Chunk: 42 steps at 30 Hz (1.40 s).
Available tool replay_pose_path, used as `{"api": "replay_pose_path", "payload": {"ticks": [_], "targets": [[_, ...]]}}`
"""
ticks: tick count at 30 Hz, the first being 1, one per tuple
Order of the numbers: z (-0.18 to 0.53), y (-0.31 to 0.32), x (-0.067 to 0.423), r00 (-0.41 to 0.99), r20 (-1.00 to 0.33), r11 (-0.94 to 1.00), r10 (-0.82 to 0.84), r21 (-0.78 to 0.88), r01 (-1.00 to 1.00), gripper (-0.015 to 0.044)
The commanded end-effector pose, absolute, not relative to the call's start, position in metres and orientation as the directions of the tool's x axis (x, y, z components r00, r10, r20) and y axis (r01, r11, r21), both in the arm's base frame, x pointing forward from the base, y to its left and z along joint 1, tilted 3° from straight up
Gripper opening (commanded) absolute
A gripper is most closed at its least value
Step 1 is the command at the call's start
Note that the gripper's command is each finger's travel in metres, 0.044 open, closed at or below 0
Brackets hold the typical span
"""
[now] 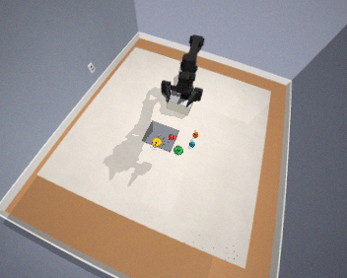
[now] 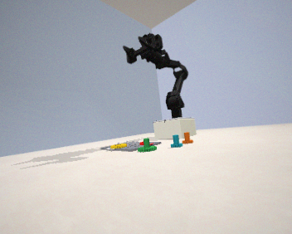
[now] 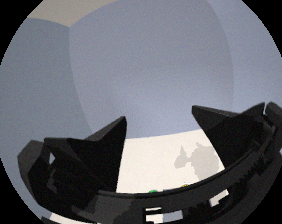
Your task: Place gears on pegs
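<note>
The grey board (image 1: 162, 128) (image 2: 106, 148) lies flat on the table. The red gear (image 1: 172, 137) (image 2: 146, 143) is near its right edge in the top view, and the yellow gear (image 1: 157, 142) (image 2: 119, 146) is near its front edge. Pegs between them are too small to tell apart. A larger green gear (image 1: 178, 150) (image 2: 147, 146) stands just off the board's corner. A teal gear (image 1: 192, 144) (image 2: 176, 142) and an orange gear (image 1: 195, 134) (image 2: 187, 138) stand farther right, upright with their handles up. My gripper (image 1: 180, 102) (image 2: 132, 43) (image 3: 160, 113) is open and empty, high above the table.
The arm's pale base block (image 1: 178, 108) (image 2: 166, 129) stands behind the board. The arm's shadow falls across the table to the left of the board in the top view. Walls surround the floor area.
</note>
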<state>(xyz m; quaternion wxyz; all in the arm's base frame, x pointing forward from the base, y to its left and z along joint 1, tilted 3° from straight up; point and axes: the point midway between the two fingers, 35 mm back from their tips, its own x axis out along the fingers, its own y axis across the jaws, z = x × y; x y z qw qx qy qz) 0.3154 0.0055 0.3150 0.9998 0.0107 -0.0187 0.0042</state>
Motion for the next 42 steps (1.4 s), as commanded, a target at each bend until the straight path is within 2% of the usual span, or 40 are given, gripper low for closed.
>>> {"api": "replay_pose_path", "payload": {"ticks": [1,5,9,15,20,25,27,42], "targets": [[0.313,0.006,0.317,1.000,0.027,1.000,0.011,0.024,-0.011,0.0426],[0.274,0.026,0.345,0.980,-0.186,0.996,0.065,0.075,-0.052,0.0440],[0.219,0.052,0.367,0.892,-0.435,0.989,0.119,0.126,-0.070,0.0440],[0.129,0.091,0.369,0.631,-0.761,0.987,0.150,0.156,-0.047,0.0440],[0.064,0.122,0.352,0.355,-0.927,0.992,0.120,0.121,-0.019,0.0440],[0.010,0.139,0.323,0.063,-0.998,1.000,0.028,0.029,0.012,0.0440],[-0.002,0.138,0.314,-0.008,-1.000,1.000,-0.002,-0.002,0.016,0.0440],[-0.020,0.137,0.315,-0.017,-1.000,1.000,-0.006,-0.006,0.016,0.0440]]}}
